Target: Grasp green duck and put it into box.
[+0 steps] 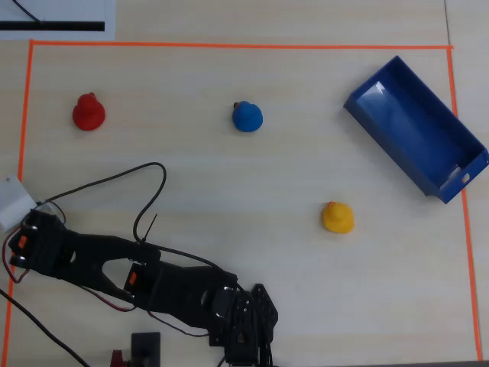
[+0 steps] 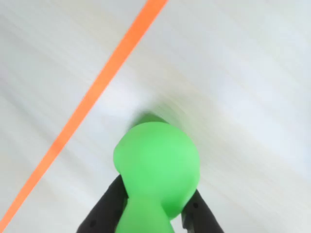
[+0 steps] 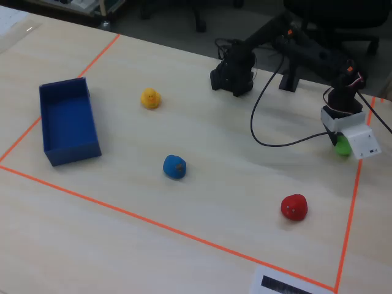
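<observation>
Sitting between the two black fingers of the tool, the green duck fills the lower middle of the wrist view. One finger presses each flank, so the tool is clenched on the duck, opened only as far as the toy's body is wide. That picture is smeared, and whether the duck rests on the table or hangs just above it cannot be told. A strip of orange tape runs diagonally close beside the duck.

In the overhead view the tool sits at the left edge with the dark arm stretching left (the duck itself is hidden beneath it). In the fixed view the tool is at the far side of the table, and the green duck shows just beneath it.

Further out, a red duck lies nearest the tool, a blue duck beyond it and a yellow duck farthest off. The box stands open and angled at the upper right of the overhead view, apart from all the ducks, straddling the tape border.

As for lettering, the box carries a small white mark at one end, too small to read, and a white sheet with a black bar lies outside the tape; no words can be read on it.
</observation>
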Robot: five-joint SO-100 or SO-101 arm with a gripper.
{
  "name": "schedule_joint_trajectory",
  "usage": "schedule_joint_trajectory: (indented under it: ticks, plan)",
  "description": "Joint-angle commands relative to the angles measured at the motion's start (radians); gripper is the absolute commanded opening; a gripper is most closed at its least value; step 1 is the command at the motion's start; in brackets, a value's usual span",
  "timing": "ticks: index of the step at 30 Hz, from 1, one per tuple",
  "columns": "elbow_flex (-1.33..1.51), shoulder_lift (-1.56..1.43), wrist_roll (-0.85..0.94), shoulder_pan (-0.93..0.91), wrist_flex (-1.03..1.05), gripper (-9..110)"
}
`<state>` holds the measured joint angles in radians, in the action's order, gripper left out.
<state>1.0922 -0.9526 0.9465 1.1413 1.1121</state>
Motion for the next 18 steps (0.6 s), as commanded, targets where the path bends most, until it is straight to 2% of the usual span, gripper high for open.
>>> schedule_joint_trajectory:
  ticks: [1, 5, 8, 13, 18]
  plan:
    - [0.049, -0.141, 0.012, -0.066, 0.025, 0]
    - [0.051, -0.351, 0.043, -0.198, 0.094, 0]
    - [-0.032, -0.495, 0.081, -0.367, 0.181, 0]
    - [-0.199, -0.626, 0.192, -0.753, 0.328, 0]
    - [-0.212, -0.687, 0.330, -1.218, 0.321, 0]
